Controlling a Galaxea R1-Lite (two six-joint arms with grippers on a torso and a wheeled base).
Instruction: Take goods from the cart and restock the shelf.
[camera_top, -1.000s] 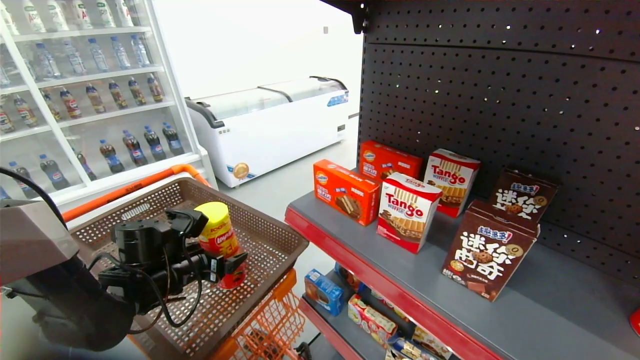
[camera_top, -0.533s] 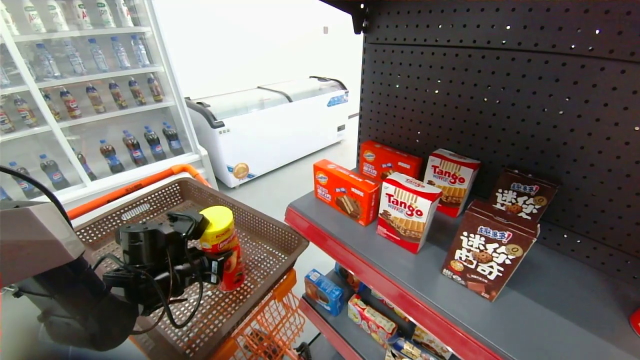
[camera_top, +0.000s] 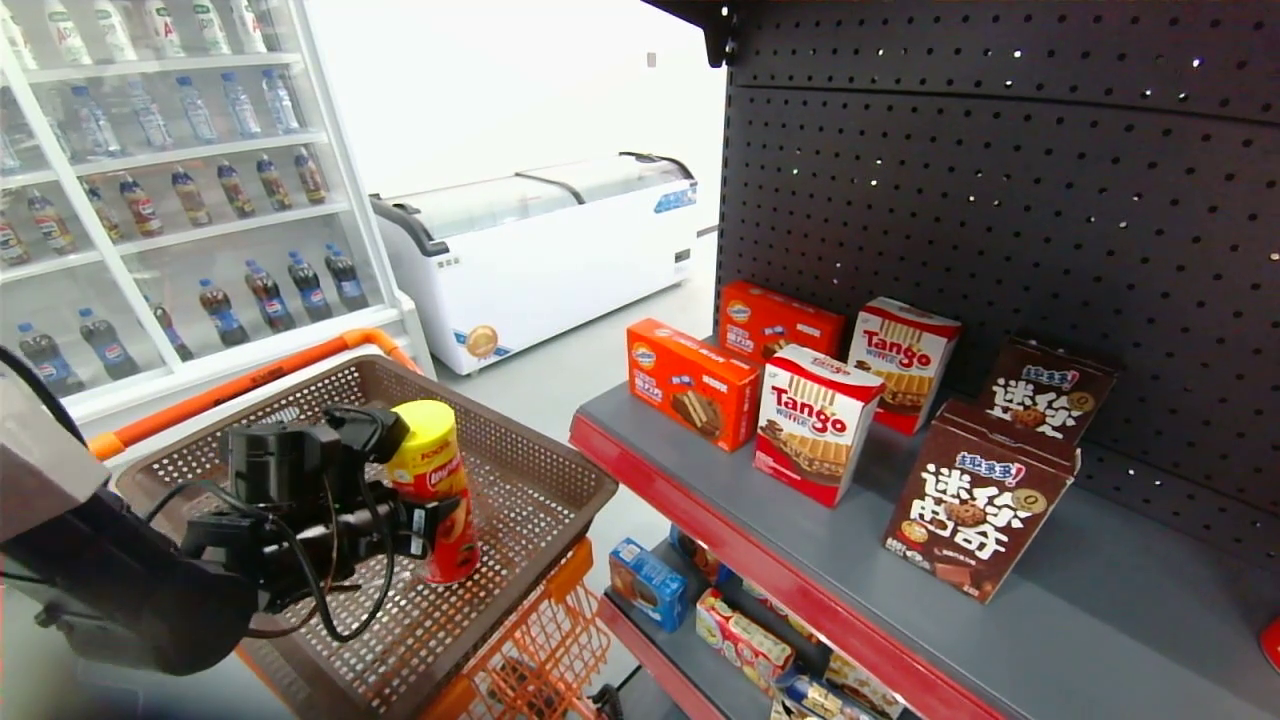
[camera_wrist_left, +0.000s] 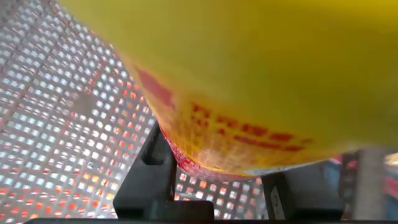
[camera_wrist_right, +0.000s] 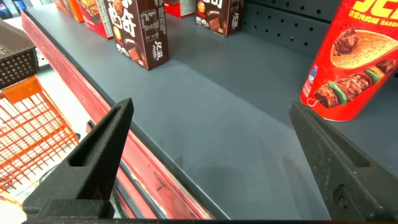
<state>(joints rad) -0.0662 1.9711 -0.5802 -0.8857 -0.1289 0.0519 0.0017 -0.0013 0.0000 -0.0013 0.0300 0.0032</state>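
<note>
Gripping yellow-lidded canister (camera_top: 434, 470) inside cart basket (camera_top: 522, 452)

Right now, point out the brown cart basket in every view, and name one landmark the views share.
Head view: brown basket, lower left, the yellow-lidded can within it.
Left wrist view: its perforated floor, behind the can.
Right wrist view: a dark perforated corner over the orange wire basket.
Shared landmark: that orange wire basket, below the brown one in head view too.

Bright even light; glare on wall (camera_top: 500, 80) behind freezer (camera_top: 545, 255); soft shadows.
</note>
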